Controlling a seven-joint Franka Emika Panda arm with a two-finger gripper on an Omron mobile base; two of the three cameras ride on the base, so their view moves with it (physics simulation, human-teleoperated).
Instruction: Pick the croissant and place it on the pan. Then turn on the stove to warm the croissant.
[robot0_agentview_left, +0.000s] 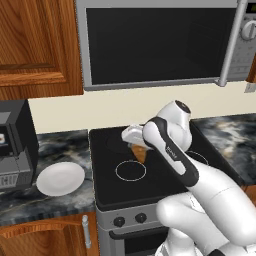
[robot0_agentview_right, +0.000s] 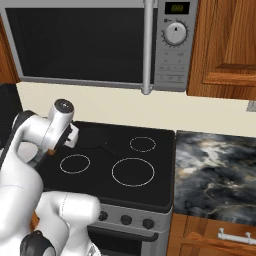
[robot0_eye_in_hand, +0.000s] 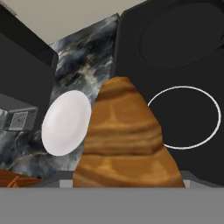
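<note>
The gripper is pinching the croissant above the stove at the frame centre, while the pan is lying further back, in the upper right of the hand view

Pretty even, flat rendered light everywhere; barely any shadows or glare, even on the stove glass. Base views look crisp; the hand view's croissant is blurry and blocky up close.
</note>
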